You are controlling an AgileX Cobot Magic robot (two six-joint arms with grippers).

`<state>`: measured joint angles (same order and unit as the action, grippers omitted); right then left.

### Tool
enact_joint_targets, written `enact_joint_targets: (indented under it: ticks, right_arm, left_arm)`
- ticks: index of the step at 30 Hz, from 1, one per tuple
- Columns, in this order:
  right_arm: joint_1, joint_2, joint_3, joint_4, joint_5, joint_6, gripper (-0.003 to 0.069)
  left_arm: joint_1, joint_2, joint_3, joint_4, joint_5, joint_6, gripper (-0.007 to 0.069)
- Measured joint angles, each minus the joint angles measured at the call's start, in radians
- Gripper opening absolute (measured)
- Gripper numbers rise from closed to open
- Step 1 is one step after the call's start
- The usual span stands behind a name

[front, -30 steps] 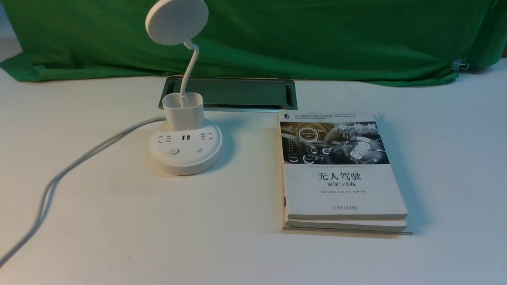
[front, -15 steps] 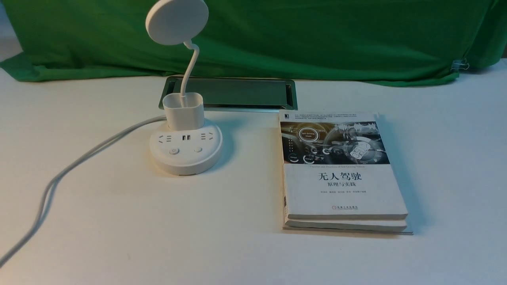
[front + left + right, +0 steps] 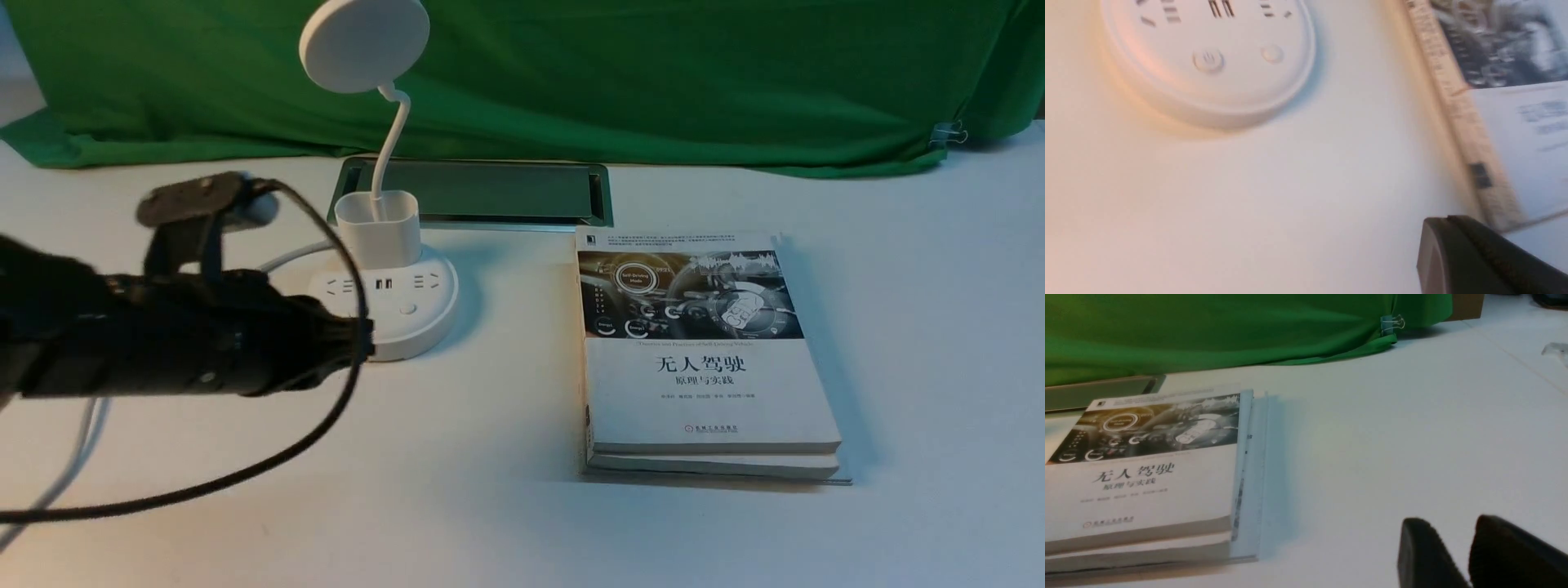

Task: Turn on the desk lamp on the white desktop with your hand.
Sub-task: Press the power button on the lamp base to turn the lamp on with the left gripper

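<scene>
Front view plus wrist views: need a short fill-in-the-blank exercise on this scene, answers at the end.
1. The desk lamp has a base with ____ round buttons on top.
2. The cloth hanging beyond the white desktop is ____ in color.
3. The gripper near the base is on the robot's ____ arm.
4. In the front view, the books lie to the ____ of the lamp.

Missing words: two; green; left; right

The desk lamp [image 3: 384, 306] lies just beyond the left gripper [image 3: 369, 339]; the stacked books [image 3: 710, 351] lie well to its right, on the desktop [image 3: 506, 531], before the cloth [image 3: 653, 82].
</scene>
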<state>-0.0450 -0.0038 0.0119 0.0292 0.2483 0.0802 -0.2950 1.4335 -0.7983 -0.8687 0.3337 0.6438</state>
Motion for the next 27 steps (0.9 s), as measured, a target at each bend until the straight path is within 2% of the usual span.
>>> enact_joint_targets:
  ticks: [2,4,5,6,7,8,10,16,27]
  right_arm:
    - [0.0,0.0,0.0,0.0,0.0,0.0,0.0238]
    - [0.0,0.0,0.0,0.0,0.0,0.0,0.0239]
    - [0.0,0.0,0.0,0.0,0.0,0.0,0.0239]
    - [0.0,0.0,0.0,0.0,0.0,0.0,0.0239]
    - [0.0,0.0,0.0,0.0,0.0,0.0,0.0239]
    - [0.0,0.0,0.0,0.0,0.0,0.0,0.0239]
    - [0.0,0.0,0.0,0.0,0.0,0.0,0.0239]
    - [0.0,0.0,0.0,0.0,-0.001,0.0,0.0239]
    - [0.0,0.0,0.0,0.0,-0.001,0.0,0.0238]
  left_arm:
    - [-0.062,0.084,-0.073,0.265,-0.069,-0.224,-0.0004]
    - [-0.089,0.165,-0.134,0.474,-0.091,-0.418,-0.0004]
    - [-0.095,0.195,-0.16,0.556,-0.096,-0.515,-0.0004]
    - [-0.096,0.203,-0.173,0.593,-0.096,-0.533,-0.0004]
    - [-0.099,0.266,-0.222,0.719,-0.1,-0.67,-0.0004]
    - [-0.099,0.272,-0.228,0.732,-0.1,-0.67,-0.0004]
    - [-0.099,0.343,-0.293,0.845,-0.087,-0.776,-0.0004]
    - [-0.099,0.452,-0.396,0.913,-0.06,-0.821,-0.0004]
    - [-0.07,0.485,-0.414,0.916,-0.091,-0.824,-0.0001]
